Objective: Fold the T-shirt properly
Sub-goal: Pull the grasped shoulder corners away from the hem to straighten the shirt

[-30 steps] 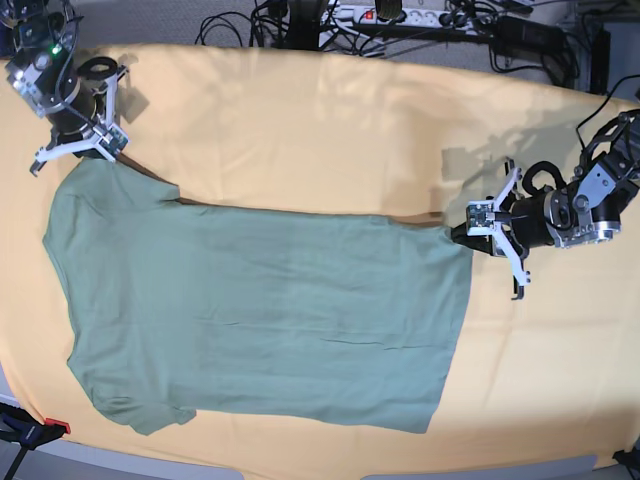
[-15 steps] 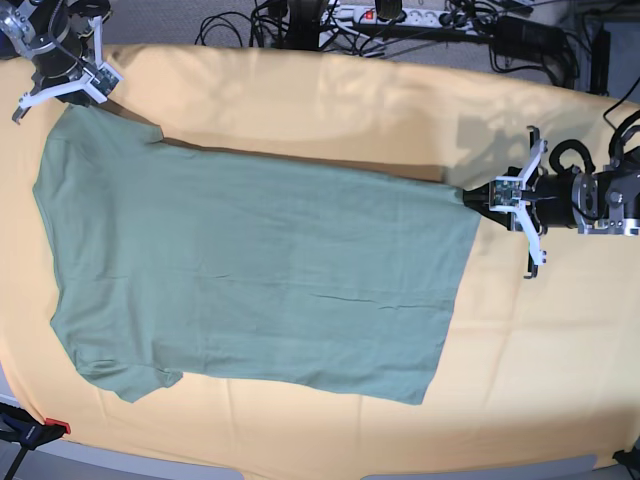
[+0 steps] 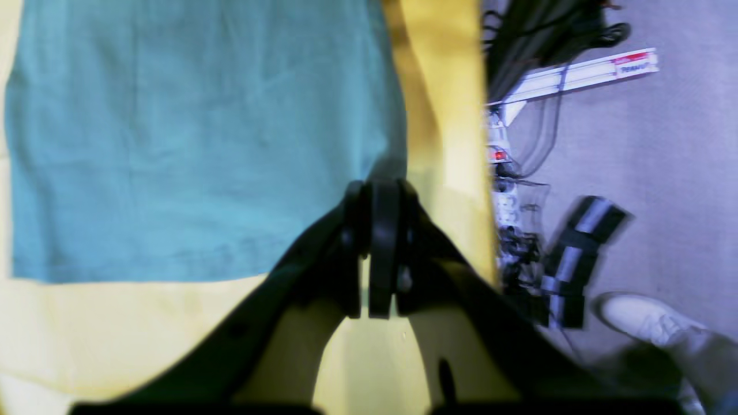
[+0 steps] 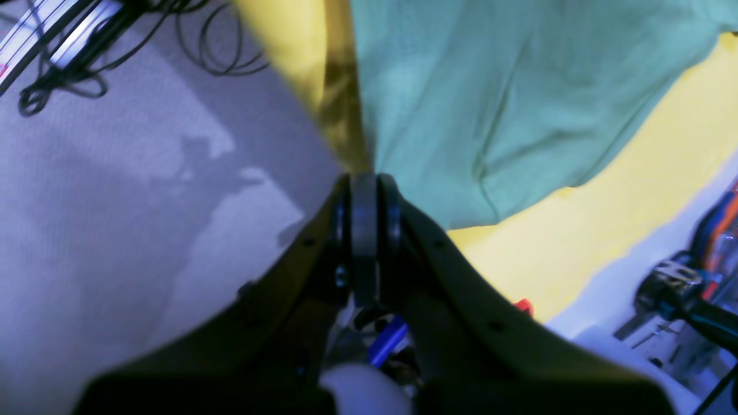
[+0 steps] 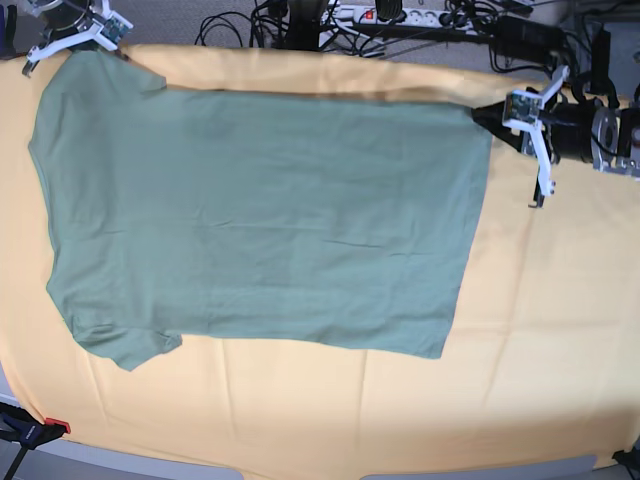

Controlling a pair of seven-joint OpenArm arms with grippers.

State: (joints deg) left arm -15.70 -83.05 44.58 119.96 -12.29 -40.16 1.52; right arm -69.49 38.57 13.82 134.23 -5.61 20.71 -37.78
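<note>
- nearest the table's front edge: yellow cloth (image 5: 300, 420) bare, with the t-shirt (image 5: 260, 220) now lying further back than a second ago, its lower hem and one sleeve flat.
- mid-table: shirt spread wide, few wrinkles, stretched between both claws.
- at the shirt's far hem corner: left claw (image 5: 497, 112) pinched narrow on the fabric, pulled back toward the far edge.
- at the shirt's far shoulder: right claw (image 5: 85, 32) pinched shut on it too, likewise drawn back.
- meaning, probably: flattening nearly done, folding not yet begun.
- beyond the table: cables (image 5: 300, 20) on the floor.
</note>
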